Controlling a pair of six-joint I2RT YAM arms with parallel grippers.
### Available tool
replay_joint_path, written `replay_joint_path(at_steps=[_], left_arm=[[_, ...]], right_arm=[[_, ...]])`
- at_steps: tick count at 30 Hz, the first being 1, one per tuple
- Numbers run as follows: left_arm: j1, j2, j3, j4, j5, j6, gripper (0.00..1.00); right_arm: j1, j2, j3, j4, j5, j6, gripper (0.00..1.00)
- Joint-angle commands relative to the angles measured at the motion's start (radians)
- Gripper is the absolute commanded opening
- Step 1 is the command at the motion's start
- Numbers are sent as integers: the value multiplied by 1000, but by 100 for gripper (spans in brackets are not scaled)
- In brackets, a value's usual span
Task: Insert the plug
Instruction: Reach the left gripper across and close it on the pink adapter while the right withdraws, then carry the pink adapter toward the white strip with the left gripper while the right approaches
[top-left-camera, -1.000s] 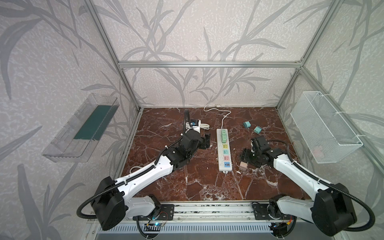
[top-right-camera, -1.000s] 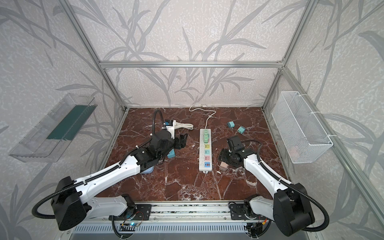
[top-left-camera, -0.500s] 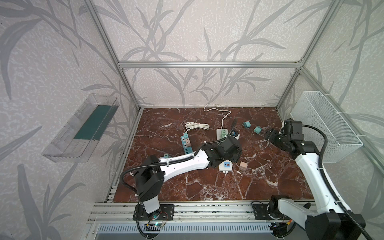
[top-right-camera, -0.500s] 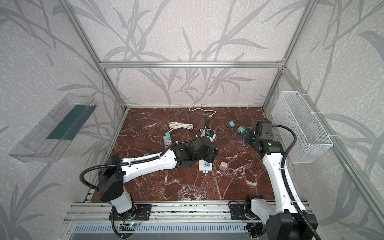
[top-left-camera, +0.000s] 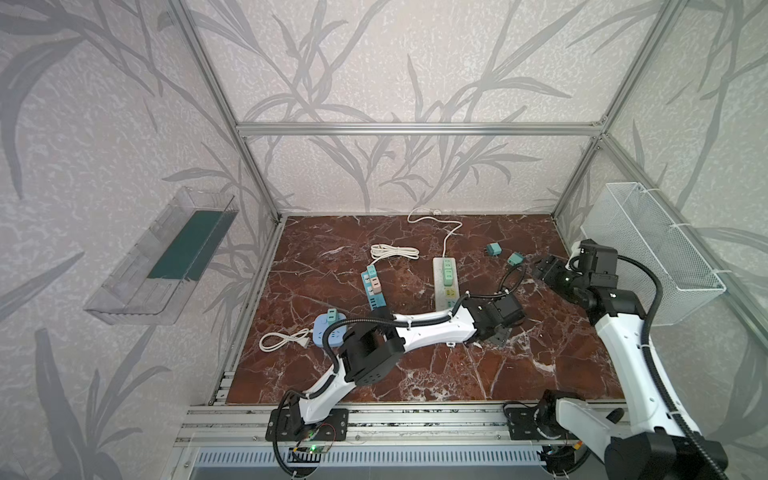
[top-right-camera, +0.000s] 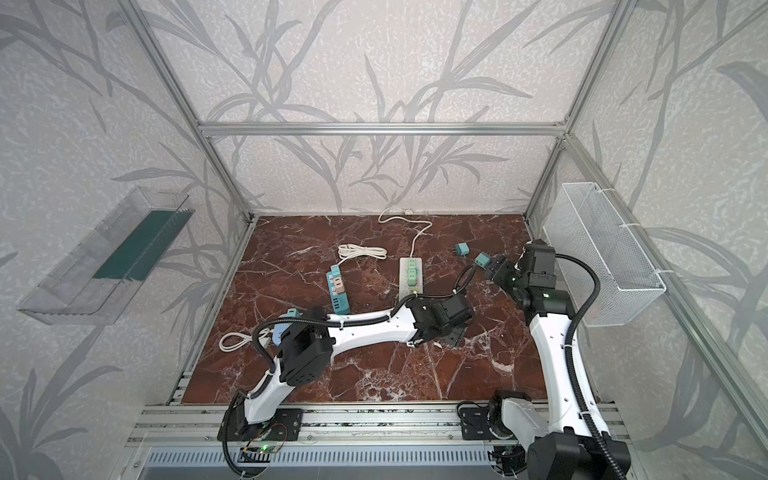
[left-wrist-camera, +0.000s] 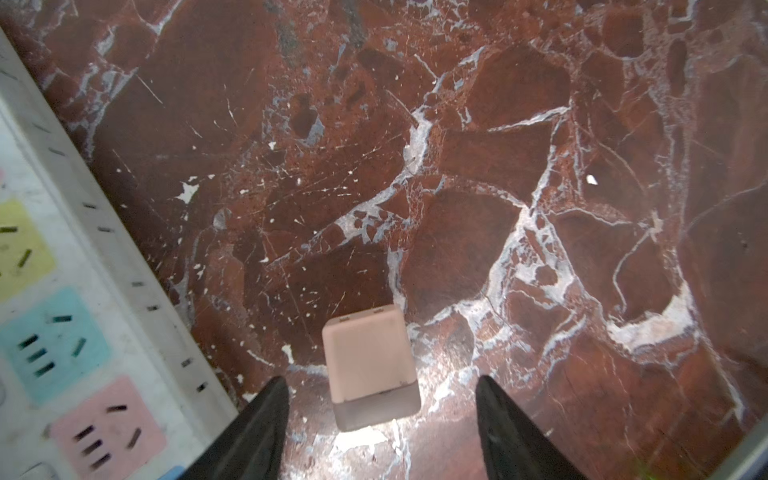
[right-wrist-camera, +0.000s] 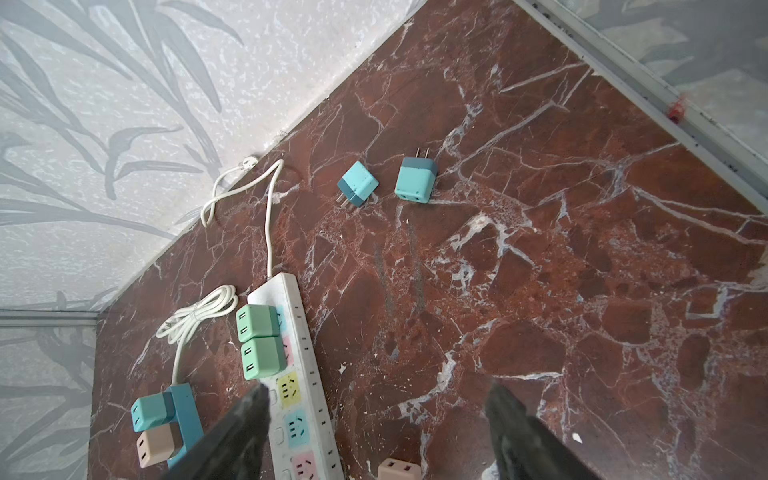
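Pink plug (left-wrist-camera: 368, 365) on the marble top (left-wrist-camera: 457, 166), just beside the white power strip (left-wrist-camera: 104, 249), not in any socket. Left gripper (left-wrist-camera: 381, 384) spread, one finger either side of the plug, neither touching it. Right gripper (right-wrist-camera: 379, 388) spread and empty, well apart from the strip.

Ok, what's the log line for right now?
left tool: open, over small pink cube plug | right tool: open, empty | plug: not inserted

wide-spread tool (right-wrist-camera: 378, 386) over red marble (right-wrist-camera: 540, 291), white power strip (right-wrist-camera: 305, 357) near it, loose teal plug (right-wrist-camera: 415, 180) farther off
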Motion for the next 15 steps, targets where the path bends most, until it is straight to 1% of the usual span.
replay_joint_path(at_steps=[1,4,15], left_arm=[[-17,61,92,-171,-92,-21,70],[-20,102,134,-215,-95,-23,68],[-23,172,161,-219,-76,-1,57]], right_arm=[[-7,-24,-26,22,-29,-4,81],[-11,-32,-39,28,-41,-10,81],[-12,-36,-72,41,-87,-30,81]])
